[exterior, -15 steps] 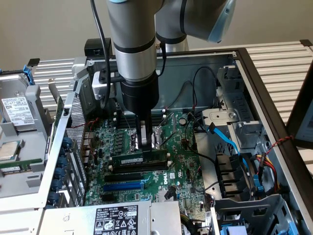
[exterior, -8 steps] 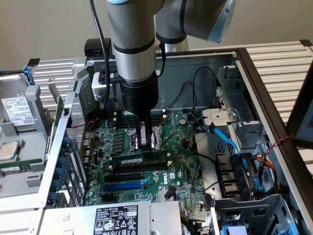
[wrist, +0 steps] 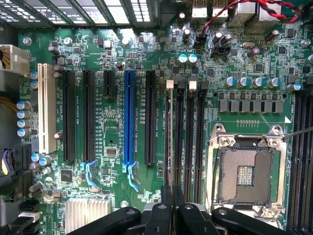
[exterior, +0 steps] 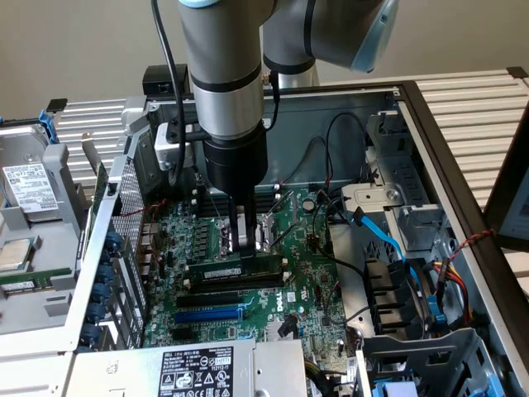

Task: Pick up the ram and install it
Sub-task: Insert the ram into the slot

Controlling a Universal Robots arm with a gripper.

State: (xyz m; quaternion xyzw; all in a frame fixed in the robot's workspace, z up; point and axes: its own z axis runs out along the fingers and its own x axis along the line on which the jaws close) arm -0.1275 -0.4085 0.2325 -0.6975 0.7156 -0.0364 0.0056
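The ram (exterior: 235, 270) is a thin green stick with a white label, standing on edge along a black memory slot on the motherboard (exterior: 306, 273). My gripper (exterior: 246, 248) comes straight down onto its top edge, fingers close together on it. In the wrist view the ram (wrist: 169, 137) appears edge-on as a thin line in the memory slot nearest the expansion slots, running out from between my fingertips (wrist: 166, 205). The gripper (wrist: 172, 198) is shut on it. Whether the stick is pressed fully into the slot I cannot tell.
Beside the ram lie three more black memory slots (wrist: 188, 137), then the open CPU socket (wrist: 243, 174). A blue expansion slot (wrist: 129, 117) lies on the other side. Blue and black cables (exterior: 380, 236) hang toward the exterior view's right. The case wall (exterior: 124, 215) rises on its left.
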